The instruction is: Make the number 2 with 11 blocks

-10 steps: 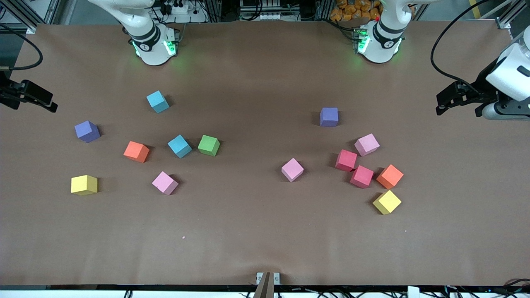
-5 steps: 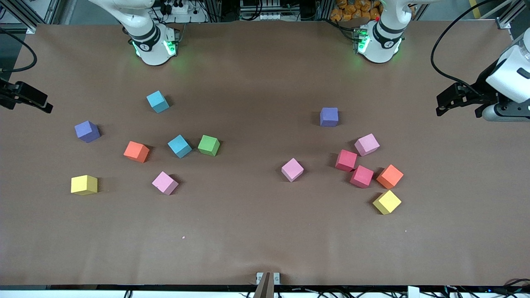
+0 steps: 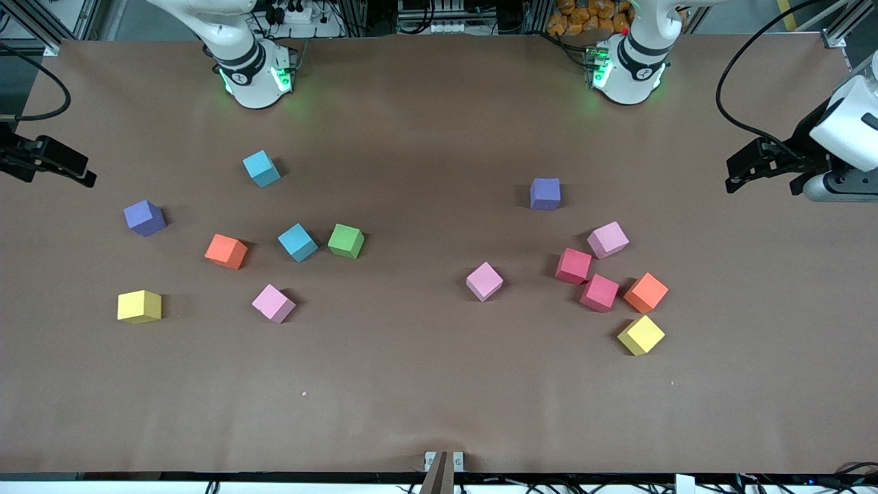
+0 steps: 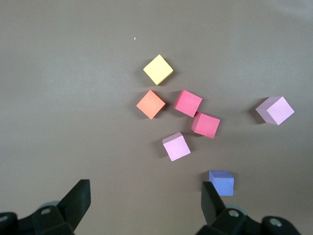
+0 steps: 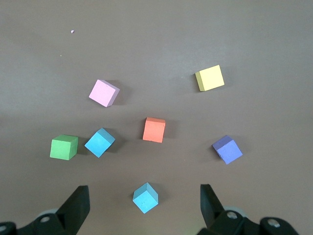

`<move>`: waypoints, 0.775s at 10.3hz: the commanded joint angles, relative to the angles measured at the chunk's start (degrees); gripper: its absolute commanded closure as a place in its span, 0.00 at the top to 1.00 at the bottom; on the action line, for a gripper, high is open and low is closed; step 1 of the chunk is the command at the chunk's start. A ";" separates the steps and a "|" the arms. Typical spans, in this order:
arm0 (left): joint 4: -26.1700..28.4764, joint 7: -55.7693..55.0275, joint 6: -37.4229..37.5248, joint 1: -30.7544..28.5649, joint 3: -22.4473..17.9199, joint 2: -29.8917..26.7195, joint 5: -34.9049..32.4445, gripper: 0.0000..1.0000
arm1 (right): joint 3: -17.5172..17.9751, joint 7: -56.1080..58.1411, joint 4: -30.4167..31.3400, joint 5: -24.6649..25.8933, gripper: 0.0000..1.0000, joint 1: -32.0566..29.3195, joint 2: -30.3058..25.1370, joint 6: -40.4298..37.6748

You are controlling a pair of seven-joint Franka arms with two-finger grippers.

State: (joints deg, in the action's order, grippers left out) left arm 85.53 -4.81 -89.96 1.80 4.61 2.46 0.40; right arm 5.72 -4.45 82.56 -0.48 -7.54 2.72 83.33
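The blocks lie scattered singly on the brown table. Toward the right arm's end lie two cyan (image 3: pixel 261 169) (image 3: pixel 298 242), a purple (image 3: pixel 145 218), an orange (image 3: pixel 226 251), a green (image 3: pixel 346 241), a yellow (image 3: pixel 139 306) and a pink (image 3: pixel 273 303). Toward the left arm's end lie two pink (image 3: pixel 484 281) (image 3: pixel 608 240), two crimson (image 3: pixel 573 265) (image 3: pixel 599 292), a purple (image 3: pixel 545 193), an orange (image 3: pixel 645 292) and a yellow (image 3: pixel 641 335). My left gripper (image 3: pixel 731 173) (image 4: pixel 145 198) and right gripper (image 3: pixel 84 171) (image 5: pixel 143 200) hover open and empty over their table ends.
The arm bases (image 3: pixel 257 75) (image 3: pixel 627 68) stand at the table edge farthest from the front camera. A small mount (image 3: pixel 443 461) sits at the nearest edge. Bare table (image 3: pixel 425 384) stretches between the two groups and nearer the camera.
Both grippers have shifted only slightly at their table ends. No block has moved.
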 commanded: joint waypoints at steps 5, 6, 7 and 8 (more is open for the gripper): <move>-0.37 1.21 0.57 -2.07 0.05 0.00 0.92 1.00 | 0.26 -0.55 1.90 -0.75 1.00 -0.46 -0.53 1.22; -0.37 1.21 0.48 -2.07 0.05 0.00 0.83 1.00 | 0.26 -0.65 1.99 -0.66 1.00 -0.46 -0.53 1.23; -0.46 1.21 0.48 -1.63 0.14 0.00 0.83 1.00 | 0.26 -0.47 2.08 -0.75 1.00 -0.46 -0.70 0.62; -0.37 1.21 0.57 -1.45 0.40 0.00 0.74 1.00 | 0.17 -0.12 2.08 -0.75 1.00 -0.55 -0.88 0.18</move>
State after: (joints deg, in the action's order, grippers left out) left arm 85.54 -4.58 -89.96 0.16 4.70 2.49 0.40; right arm 5.62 -4.48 83.83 -0.54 -7.55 2.72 83.87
